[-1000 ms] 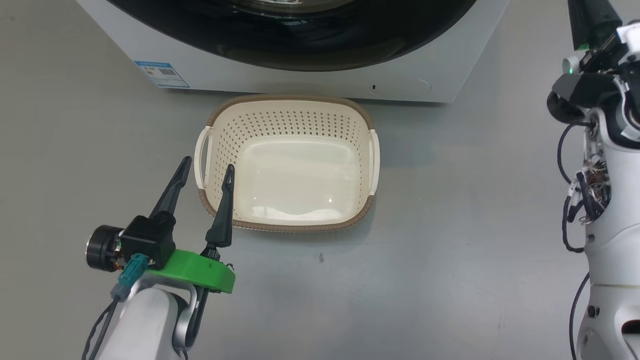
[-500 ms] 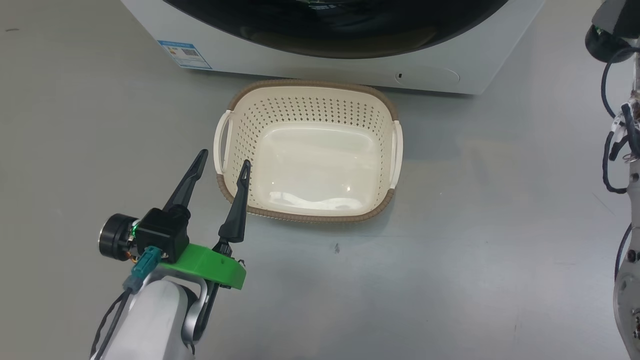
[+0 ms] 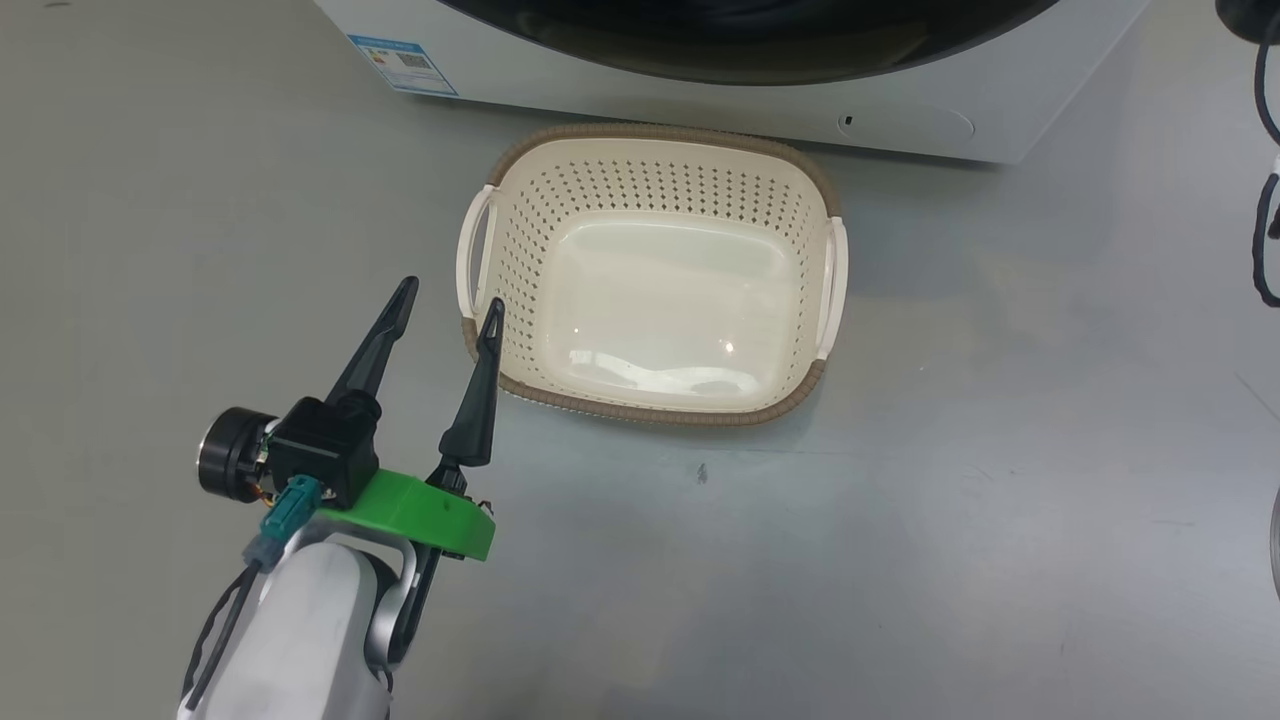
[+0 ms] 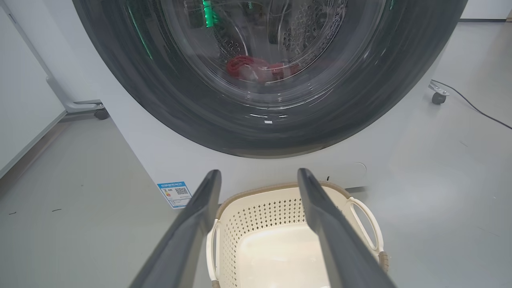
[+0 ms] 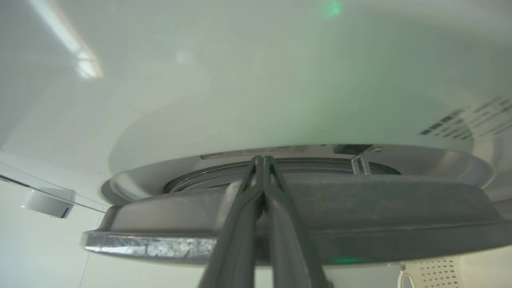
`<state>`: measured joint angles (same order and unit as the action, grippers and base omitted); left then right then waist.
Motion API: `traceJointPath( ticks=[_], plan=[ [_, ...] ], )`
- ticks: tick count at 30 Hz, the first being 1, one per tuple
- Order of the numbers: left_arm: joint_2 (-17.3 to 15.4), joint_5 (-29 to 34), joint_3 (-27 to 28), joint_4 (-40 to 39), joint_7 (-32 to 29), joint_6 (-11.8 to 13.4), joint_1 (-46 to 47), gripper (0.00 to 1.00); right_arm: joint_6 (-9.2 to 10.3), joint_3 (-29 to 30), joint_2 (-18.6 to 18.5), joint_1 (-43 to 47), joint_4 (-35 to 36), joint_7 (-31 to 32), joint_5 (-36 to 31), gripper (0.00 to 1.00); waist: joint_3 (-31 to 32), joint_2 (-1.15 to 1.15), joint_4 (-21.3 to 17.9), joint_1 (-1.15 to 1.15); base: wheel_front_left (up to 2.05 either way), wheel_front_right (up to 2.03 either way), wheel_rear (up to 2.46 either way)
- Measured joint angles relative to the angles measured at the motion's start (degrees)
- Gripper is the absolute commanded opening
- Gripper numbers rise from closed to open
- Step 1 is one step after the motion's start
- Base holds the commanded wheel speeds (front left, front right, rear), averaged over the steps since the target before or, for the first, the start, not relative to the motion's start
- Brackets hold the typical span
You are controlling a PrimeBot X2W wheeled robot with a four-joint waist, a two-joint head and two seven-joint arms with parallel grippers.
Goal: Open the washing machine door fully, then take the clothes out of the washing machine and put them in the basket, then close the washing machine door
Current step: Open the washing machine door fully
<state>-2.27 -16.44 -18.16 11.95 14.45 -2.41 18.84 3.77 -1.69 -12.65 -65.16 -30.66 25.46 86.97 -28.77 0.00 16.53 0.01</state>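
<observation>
The washing machine [image 3: 700, 100] stands at the top of the head view, its black-rimmed door [image 3: 750, 40] cut off by the frame. The cream basket [image 3: 650, 130] sits empty on the floor just in front of it. My left gripper [image 3: 448, 300] is open and holds nothing, its fingertips beside the basket's left handle. In the left wrist view the left gripper [image 4: 258, 176] points at the door [image 4: 140, 100], and red clothes [image 4: 256, 70] show through the glass. My right gripper [image 5: 262, 158] is shut, its tips over the door's grey edge [image 5: 360, 208] by the white front [image 5: 240, 80].
Grey floor lies around the basket [image 4: 260, 212]. A blue label [image 3: 403, 65] marks the machine's lower left corner. My right arm's cables [image 3: 1265, 220] hang at the right edge. A castor and cable [image 4: 438, 98] lie right of the machine.
The head camera has shifted, so the machine and basket sit further right and higher in the picture. The left gripper stays open near the basket's left handle.
</observation>
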Motion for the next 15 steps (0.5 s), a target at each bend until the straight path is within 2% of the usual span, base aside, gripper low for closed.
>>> traceJointPath(
  ticks=[15],
  plan=[
    [0.3,0.0,0.8,0.2,0.0,-0.2,1.1,1.0,0.41,-0.2,-0.8,-2.9,-3.9,5.8,2.3,0.0,-1.1,0.0,0.1,0.0,0.0,0.0,0.0]
  ],
)
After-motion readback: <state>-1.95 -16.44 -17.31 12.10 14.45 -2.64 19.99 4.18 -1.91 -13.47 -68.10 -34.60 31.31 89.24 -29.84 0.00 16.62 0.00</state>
